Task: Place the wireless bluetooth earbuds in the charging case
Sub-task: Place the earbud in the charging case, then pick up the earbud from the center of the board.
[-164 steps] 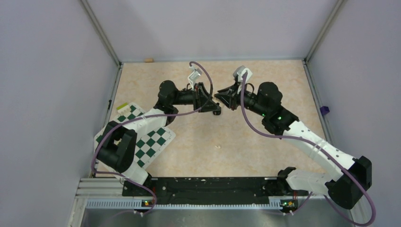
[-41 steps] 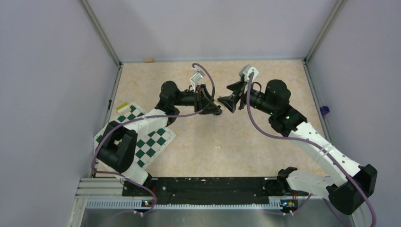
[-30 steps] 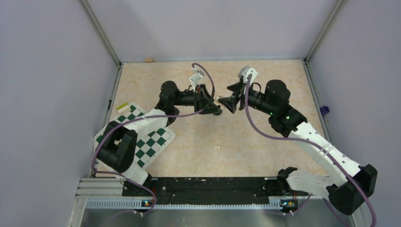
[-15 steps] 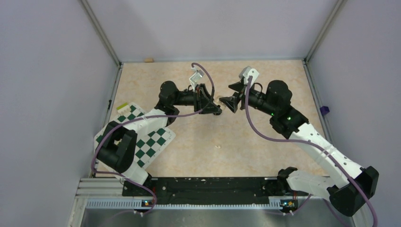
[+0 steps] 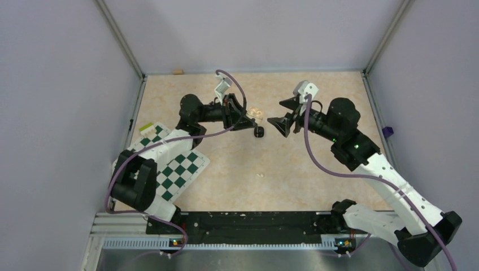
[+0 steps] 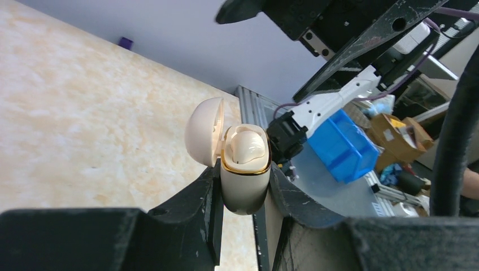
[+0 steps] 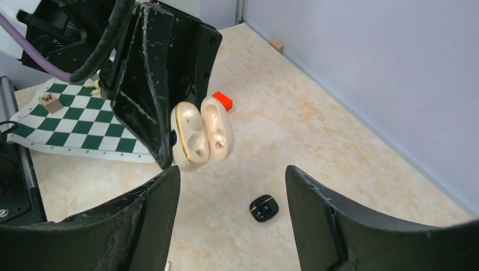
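Observation:
The cream-white charging case (image 6: 244, 169) is clamped upright in my left gripper (image 6: 243, 195), lid (image 6: 204, 138) swung open. From above, the case (image 5: 257, 114) hangs over the table's far middle at the left gripper (image 5: 248, 119). The right wrist view looks into the open case (image 7: 195, 138); its pockets look cream, with no black piece in them. One small black object (image 7: 263, 208) lies on the table below and just in front of the case, seen from above as a small black object (image 5: 259, 133). My right gripper (image 7: 231, 175) is open and empty, apart from both, and sits right of the case as the right gripper (image 5: 281, 114).
A chequered mat (image 5: 181, 169) lies at the left under the left arm, with a small wooden cube (image 7: 52, 103) on it. A red block (image 7: 222, 100) sits beyond the case. A white crumb (image 5: 260, 174) lies mid-table. Walls close in on three sides.
The left arm has pulled back and to the left with the case. The right gripper has drawn away to the right and opened much wider. The small black object now shows lying on the table.

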Controlling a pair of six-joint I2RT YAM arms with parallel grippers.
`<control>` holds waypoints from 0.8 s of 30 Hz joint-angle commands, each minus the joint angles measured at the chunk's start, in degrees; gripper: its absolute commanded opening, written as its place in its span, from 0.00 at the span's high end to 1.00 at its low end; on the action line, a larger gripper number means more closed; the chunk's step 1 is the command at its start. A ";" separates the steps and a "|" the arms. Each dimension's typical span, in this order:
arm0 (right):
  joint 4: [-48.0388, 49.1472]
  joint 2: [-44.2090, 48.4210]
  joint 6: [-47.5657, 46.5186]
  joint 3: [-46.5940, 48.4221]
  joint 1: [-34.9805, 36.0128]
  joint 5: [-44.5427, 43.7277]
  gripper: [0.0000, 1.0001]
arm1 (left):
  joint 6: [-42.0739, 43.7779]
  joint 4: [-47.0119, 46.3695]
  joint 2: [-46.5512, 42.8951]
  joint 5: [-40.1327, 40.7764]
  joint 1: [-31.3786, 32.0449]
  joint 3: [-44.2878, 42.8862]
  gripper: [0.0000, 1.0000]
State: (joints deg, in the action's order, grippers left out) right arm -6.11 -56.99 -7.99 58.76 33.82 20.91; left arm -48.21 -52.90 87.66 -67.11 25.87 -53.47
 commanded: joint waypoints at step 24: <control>-24.07 -24.55 -15.26 5.54 9.73 -3.58 0.28 | 58.01 58.04 -31.53 8.77 -18.46 2.31 1.00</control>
State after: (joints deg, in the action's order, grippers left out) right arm -26.96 -76.07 -22.83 63.53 41.34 21.37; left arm 10.39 11.81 59.94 -62.04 8.73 -58.15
